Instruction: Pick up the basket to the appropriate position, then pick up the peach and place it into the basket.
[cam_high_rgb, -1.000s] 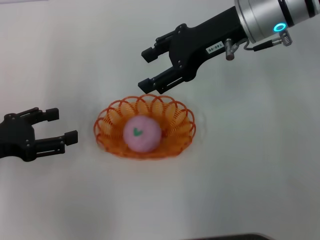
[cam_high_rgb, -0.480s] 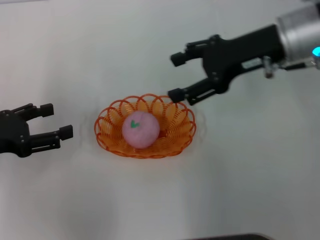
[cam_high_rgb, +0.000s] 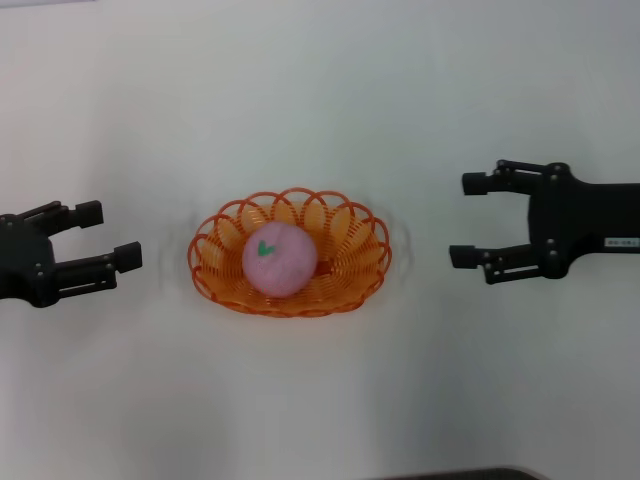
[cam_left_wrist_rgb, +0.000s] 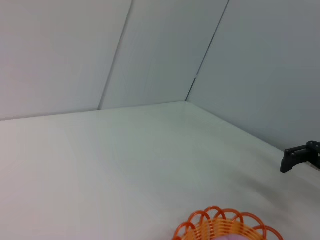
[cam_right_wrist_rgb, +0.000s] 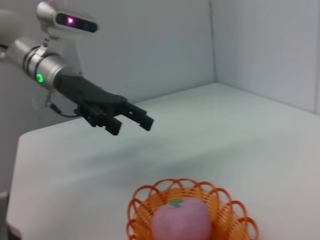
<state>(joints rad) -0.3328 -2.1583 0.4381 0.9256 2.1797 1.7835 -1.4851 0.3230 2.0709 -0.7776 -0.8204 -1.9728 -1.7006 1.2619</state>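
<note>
The orange basket (cam_high_rgb: 345, 240) stands on the white table in the middle of the head view. The pink peach (cam_high_rgb: 280, 259) lies inside it, green leaf mark up. My right gripper (cam_high_rgb: 466, 220) is open and empty, apart from the basket on its left. My left gripper (cam_high_rgb: 108, 236) is open and empty, apart from the basket on its right. The right wrist view shows the basket (cam_right_wrist_rgb: 225, 210), the peach (cam_right_wrist_rgb: 181, 219) in it, and the left gripper (cam_right_wrist_rgb: 132, 121) beyond. The left wrist view shows the basket's rim (cam_left_wrist_rgb: 220, 222) and a right fingertip (cam_left_wrist_rgb: 295, 159).
The white table (cam_high_rgb: 320, 100) spreads around the basket. Grey wall panels (cam_left_wrist_rgb: 150, 50) stand behind the table. A dark edge (cam_high_rgb: 450, 474) shows at the table's near side.
My right gripper has drawn back from above the basket's far rim to the right, staying open. My left gripper has shifted slightly left. The peach has settled in the basket.
</note>
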